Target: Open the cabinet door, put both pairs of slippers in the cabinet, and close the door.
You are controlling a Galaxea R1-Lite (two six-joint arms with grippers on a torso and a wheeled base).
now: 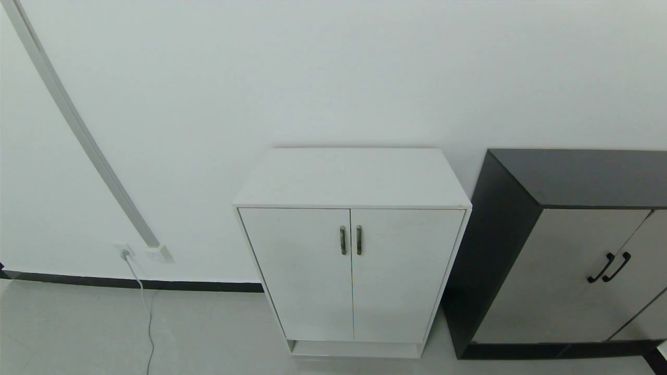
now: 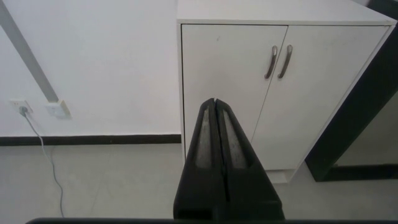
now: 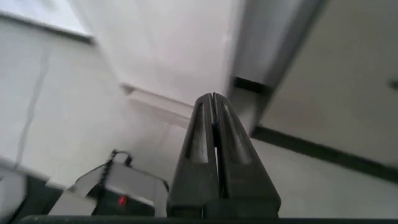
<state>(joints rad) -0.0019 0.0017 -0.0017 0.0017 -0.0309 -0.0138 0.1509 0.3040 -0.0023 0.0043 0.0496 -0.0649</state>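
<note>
A white two-door cabinet (image 1: 352, 271) stands against the wall with both doors closed. Two metal handles (image 1: 350, 240) sit side by side at the middle of the doors. In the left wrist view the same cabinet (image 2: 249, 81) is ahead, its handles (image 2: 278, 61) up near the top. My left gripper (image 2: 215, 102) is shut and empty, some way in front of the left door. My right gripper (image 3: 213, 98) is shut and empty too, held low over the floor near the cabinet's base (image 3: 161, 99).
A black cabinet with silver doors (image 1: 563, 260) stands close to the right of the white one. A wall socket with a white cable (image 1: 138, 284) is on the left, the cable trailing onto the grey floor. A slanted cable duct (image 1: 78, 125) runs up the wall.
</note>
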